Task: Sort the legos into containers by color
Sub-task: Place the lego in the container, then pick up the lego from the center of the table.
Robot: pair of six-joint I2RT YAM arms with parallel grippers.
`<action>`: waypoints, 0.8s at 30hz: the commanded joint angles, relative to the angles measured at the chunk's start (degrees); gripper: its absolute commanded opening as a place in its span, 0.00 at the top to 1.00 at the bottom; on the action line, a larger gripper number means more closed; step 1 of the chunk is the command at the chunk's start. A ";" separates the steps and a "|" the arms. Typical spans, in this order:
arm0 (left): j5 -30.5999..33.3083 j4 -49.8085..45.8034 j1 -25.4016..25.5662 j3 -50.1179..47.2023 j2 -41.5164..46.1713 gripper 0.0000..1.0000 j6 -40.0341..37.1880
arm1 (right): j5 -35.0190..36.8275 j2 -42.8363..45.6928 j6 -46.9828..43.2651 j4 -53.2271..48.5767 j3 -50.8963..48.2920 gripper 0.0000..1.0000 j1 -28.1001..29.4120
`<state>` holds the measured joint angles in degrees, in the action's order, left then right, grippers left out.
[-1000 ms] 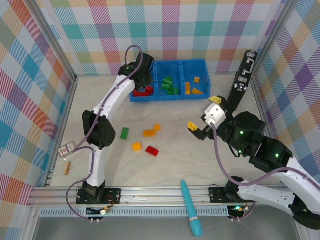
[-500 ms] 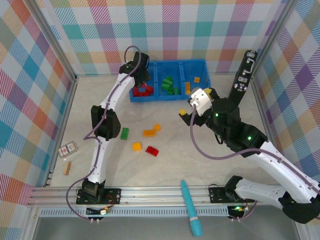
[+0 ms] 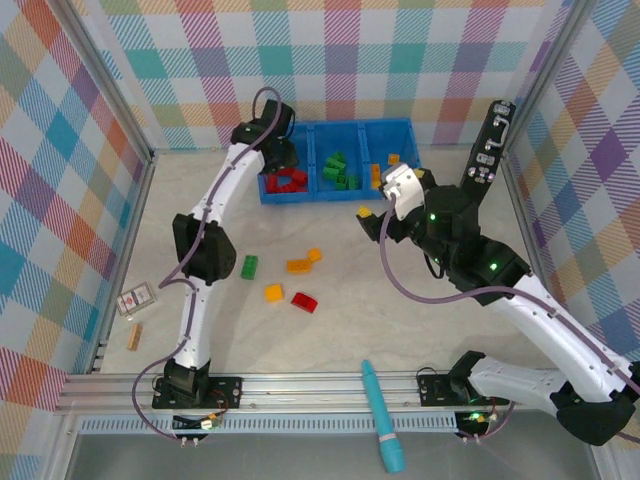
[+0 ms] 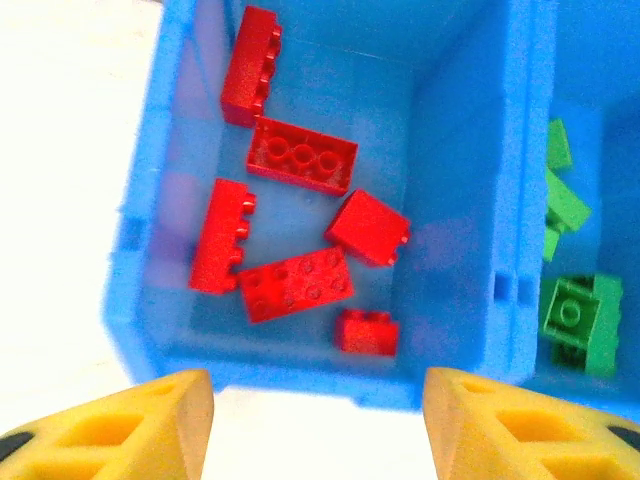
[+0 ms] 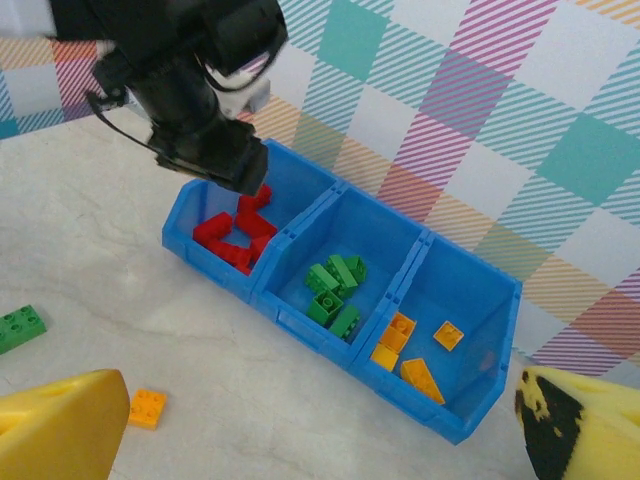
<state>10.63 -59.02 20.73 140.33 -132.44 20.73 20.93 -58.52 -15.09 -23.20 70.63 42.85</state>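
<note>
Top external view: a blue plastic rectangular bin with three compartments sits at the far side of a pale table. Red plastic bricks lie in its left compartment, green plastic bricks in the middle one, and yellow-orange plastic bricks in the right one. The left gripper hangs over the red compartment. The right gripper hovers just in front of the bin's right end.

Five bricks lie loose on the table, well apart from the bin: a loose green brick, an orange brick with a smaller orange brick just beside it, a yellow brick, and a loose red brick. A long teal pen-shaped tool lies across the near rail. A tall black device with silver parts stands to the right of the bin.

Left wrist view: the left gripper's yellow fingers stand partway apart with nothing between them. Below lie six red bricks on the compartment floor, none touching the fingers.

Right wrist view: the right gripper's yellow fingers are spread wide at the bottom corners, holding nothing, with the bin beyond them.
</note>
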 commanded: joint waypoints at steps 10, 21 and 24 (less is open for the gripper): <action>-9.18 4.93 11.03 -41.37 26.24 0.35 -27.35 | -5.13 -2.49 2.69 1.03 2.59 0.01 -3.73; -9.12 11.44 17.21 -46.08 20.65 0.34 -27.50 | -5.91 -4.87 3.84 1.06 3.12 0.01 -4.96; -8.74 12.26 17.24 -45.85 18.82 0.34 -27.50 | -5.43 -4.59 3.29 0.79 2.95 0.01 -5.23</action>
<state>2.35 -48.60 37.85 94.06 -111.98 -5.72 15.77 -63.70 -12.43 -23.18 71.70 38.13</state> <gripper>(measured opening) 0.660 0.988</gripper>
